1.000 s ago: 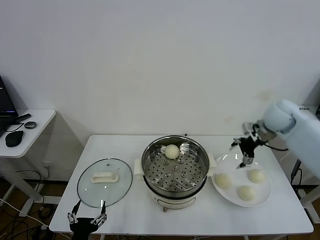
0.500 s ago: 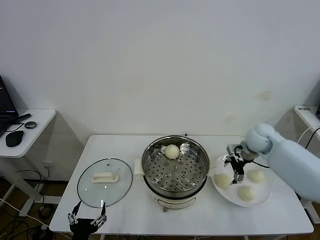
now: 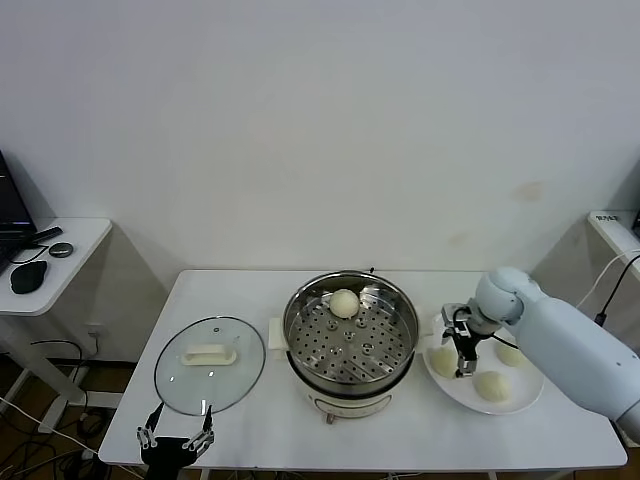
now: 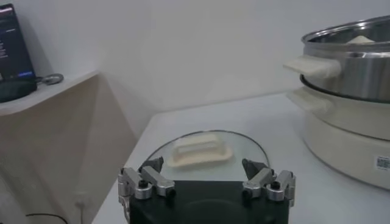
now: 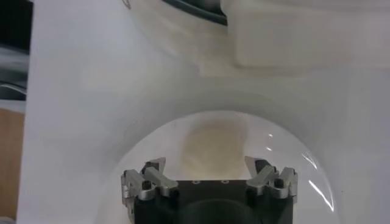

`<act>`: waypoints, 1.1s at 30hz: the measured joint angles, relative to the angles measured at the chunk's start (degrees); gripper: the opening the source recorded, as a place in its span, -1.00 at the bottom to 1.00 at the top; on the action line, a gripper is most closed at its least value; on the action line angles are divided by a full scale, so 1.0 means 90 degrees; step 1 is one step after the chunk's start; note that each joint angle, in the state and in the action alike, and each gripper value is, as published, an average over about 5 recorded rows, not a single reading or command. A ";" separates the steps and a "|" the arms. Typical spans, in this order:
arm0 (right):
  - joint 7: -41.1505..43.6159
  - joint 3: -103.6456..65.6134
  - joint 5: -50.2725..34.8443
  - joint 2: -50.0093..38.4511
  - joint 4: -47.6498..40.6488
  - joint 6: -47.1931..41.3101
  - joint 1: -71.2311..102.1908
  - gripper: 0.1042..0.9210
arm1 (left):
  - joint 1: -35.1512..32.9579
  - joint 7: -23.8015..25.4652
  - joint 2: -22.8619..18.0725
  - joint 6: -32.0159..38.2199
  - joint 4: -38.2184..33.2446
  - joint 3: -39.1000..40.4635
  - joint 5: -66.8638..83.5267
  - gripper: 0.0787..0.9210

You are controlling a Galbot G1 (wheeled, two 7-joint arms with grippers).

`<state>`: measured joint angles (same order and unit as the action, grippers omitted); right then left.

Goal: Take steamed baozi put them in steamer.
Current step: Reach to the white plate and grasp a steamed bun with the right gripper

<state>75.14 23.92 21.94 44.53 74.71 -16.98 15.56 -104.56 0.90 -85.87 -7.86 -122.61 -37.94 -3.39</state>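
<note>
A white table [image 3: 250, 295] stands against a plain white wall [image 3: 320, 120]. To the far left is a small side desk [image 3: 75, 240] with a dark mouse [image 3: 28, 275] on it.

On the left part of the table lies a round glass lid [image 3: 209, 364] with a white handle, flat on the top. Just in front of it, at the near edge of the table, the left gripper [image 3: 176, 436] is held up and parked — its fingers are spread wide with nothing between them. In the left wrist view the left gripper points at the lid and does not touch it.

In the middle stands the steamer [image 3: 350, 335], a big shiny pot with a holed tray inside. One baozi [image 3: 344, 303] sits on the tray near the far wall of the pot.

Just right of the steamer is a flat white plate [image 3: 522, 397]. Three more steamed baozi lie on it: one on the side by the steamer [image 3: 443, 361], one near the front [image 3: 490, 385], and one at the back [image 3: 512, 353], partly hidden by the arm. The right arm [image 3: 565, 340] bends in from the right side, and the right gripper [image 3: 461, 352] points down over the bun nearest the steamer. Its claw is spread open — the bun [image 5: 213, 146] shows between the fingers in the right wrist view, but I cannot tell if they touch it.

There is bare table top in front of the steamer and along the near right edge. The plate and the steamer's white handle are very close together.
</note>
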 measured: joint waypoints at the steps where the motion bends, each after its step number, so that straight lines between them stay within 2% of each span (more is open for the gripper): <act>1: -0.0016 -0.0024 0.0019 0.0025 -0.0037 0.0002 0.0007 0.76 | 0.0002 -0.0001 0.0002 0.0000 0.0004 -0.0004 0.0002 0.77; 22: -0.0112 -0.0184 0.0069 0.0268 -0.0374 -0.0198 0.0168 0.75 | 0.0053 0.0002 -0.0001 0.0001 0.0109 0.0002 0.0006 0.77; 25: -0.0148 -0.0200 0.0053 0.0291 -0.0411 -0.0234 0.0194 0.62 | 0.0062 0.0000 0.0006 0.0001 0.0136 0.0002 0.0006 0.77; 33: -0.0184 -0.0245 0.0006 0.0279 -0.0423 -0.0300 0.0200 0.08 | 0.0072 -0.0001 0.0009 0.0001 0.0146 0.0012 0.0005 0.77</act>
<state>73.48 21.71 21.99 47.05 70.90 -19.68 17.35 -103.91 0.89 -85.79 -7.85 -121.30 -37.83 -3.34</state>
